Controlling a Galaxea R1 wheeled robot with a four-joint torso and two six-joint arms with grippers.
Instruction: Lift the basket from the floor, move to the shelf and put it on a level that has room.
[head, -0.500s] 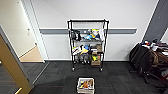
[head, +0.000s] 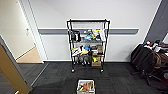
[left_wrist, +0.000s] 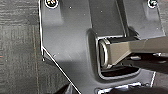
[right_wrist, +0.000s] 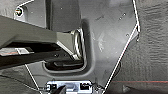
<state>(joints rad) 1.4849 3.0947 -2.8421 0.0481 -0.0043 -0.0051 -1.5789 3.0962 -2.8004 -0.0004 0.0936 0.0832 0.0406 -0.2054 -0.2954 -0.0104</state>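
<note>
From the doorway with tan wood flooring (head: 28, 57) on the left across to the black wire rack (head: 88, 45), its top tier (head: 88, 21) apparently bare, the cream woven basket (head: 85, 87) sits on dark carpet (head: 57, 77) before it, seemingly awaiting pickup; I cannot tell either gripper's state.

Dark carpet floor (head: 57, 80) under the basket (head: 85, 86) and wheeled shelf (head: 88, 45).
</note>
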